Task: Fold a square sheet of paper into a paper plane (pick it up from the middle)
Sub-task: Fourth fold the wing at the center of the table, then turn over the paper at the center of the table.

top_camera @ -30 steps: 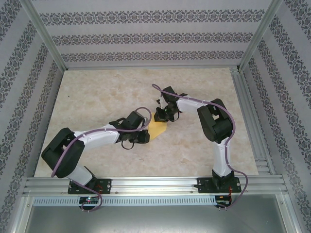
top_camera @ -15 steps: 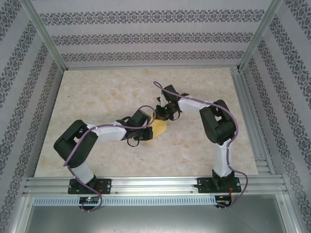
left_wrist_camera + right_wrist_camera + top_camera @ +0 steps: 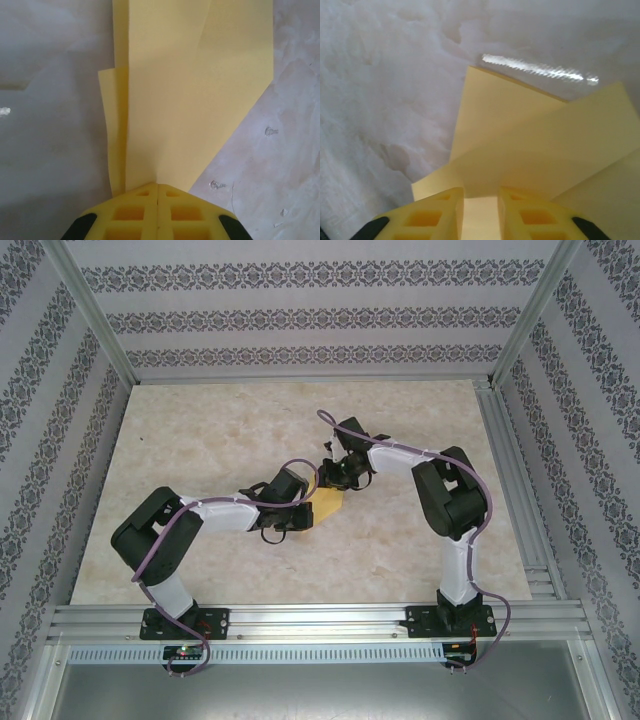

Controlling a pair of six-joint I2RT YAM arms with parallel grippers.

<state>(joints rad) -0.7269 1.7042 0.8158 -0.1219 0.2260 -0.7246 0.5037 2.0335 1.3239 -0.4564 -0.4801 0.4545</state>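
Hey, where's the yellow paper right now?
In the top view the yellow paper is near mid-table, between the two grippers: the left gripper pinches its near-left end and the right gripper straddles its far edge.

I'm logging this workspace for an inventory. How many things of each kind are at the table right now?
Folded yellow paper: 1
Grippers: 2, the left gripper and the right gripper
Total: 3
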